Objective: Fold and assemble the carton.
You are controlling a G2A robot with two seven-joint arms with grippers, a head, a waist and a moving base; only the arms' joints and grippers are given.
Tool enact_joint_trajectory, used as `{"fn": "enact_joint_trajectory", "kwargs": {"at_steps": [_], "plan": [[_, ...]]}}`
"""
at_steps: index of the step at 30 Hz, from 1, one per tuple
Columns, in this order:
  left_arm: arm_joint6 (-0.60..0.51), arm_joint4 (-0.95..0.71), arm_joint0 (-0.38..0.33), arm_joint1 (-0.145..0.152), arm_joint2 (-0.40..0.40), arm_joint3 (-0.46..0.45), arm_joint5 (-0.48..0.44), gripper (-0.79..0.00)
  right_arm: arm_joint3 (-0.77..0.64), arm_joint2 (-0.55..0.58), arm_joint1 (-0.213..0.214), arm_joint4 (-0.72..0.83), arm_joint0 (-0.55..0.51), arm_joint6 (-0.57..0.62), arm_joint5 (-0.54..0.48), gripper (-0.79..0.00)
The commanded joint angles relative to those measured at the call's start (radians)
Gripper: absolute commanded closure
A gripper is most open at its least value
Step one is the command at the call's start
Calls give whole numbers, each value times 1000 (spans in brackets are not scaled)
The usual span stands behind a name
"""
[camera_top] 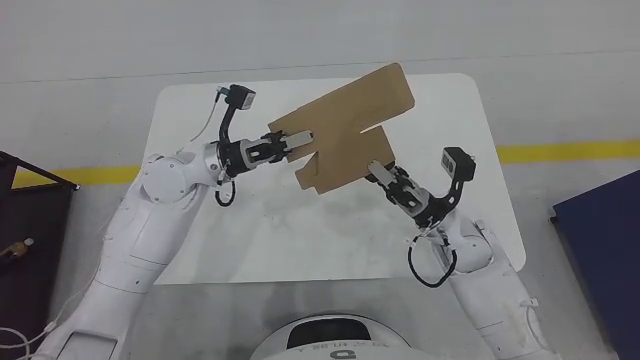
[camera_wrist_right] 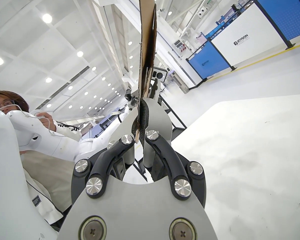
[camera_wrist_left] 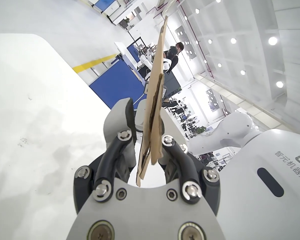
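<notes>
Your right gripper (camera_wrist_right: 142,119) was clamped on the carton (camera_wrist_right: 147,51), pads pressed together on a thin edge of the board. In the top view that gripper (camera_top: 378,172) held the side of the carton (camera_top: 345,130) nearer the table's (camera_top: 200,250) near edge.

Your left gripper (camera_wrist_left: 146,116) straddled the opposite edge with its jaws apart: one pad (camera_wrist_left: 128,116) stood clear of the board and the other lay behind it, so I judged that side unclamped. From above, the left gripper (camera_top: 300,142) sat at the carton's left end, left of the table's middle.

The carton itself was a flat, folded brown blank, lifted off the table and hanging above its middle and far part, its long end reaching toward the table's far edge. Seen edge-on from the left wrist, its two layers (camera_wrist_left: 155,88) gaped slightly.

You could expect it to be light and stiff across a panel, but ready to hinge at the scored creases and flaps. The paper face looked smooth enough to slip in a loose pinch, and corrugated board dents under a hard one. Best hold, in my view: a main panel's edge close to a crease, with opposite grips so the layers can be pulled apart, not on a loose flap.
</notes>
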Motion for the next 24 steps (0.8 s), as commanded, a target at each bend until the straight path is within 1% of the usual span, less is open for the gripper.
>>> {"fn": "enact_joint_trajectory", "kwargs": {"at_steps": [1,6,7,8,9,13,17,19,24], "plan": [[-4,-7,-1,-1,3,-1,-6,0,-3,-1,1,-4,-2,0,-1,0],[-21,-29,-1,0,3,8,-18,0,-6,-6,5,-8,-4,-2,5,0],[-20,-32,0,0,0,12,-20,0,-6,-7,5,-8,-4,-2,9,-286],[-17,-34,1,1,-4,16,-22,0,-7,-8,6,-9,-4,-1,13,-628],[-15,-37,2,1,-9,18,-26,0,-9,-9,7,-8,-4,-1,16,-785],[-31,-98,7,5,-28,40,-4,0,-17,-2,7,-14,-6,-32,29,-785],[-62,-189,0,9,-63,108,17,0,-17,17,8,-22,-12,-76,37,-785],[-77,-218,0,13,-89,136,18,0,-13,41,10,0,-19,-101,39,-785],[-83,-221,1,14,-94,138,15,0,-12,52,11,12,-23,-111,40,-785]]}}
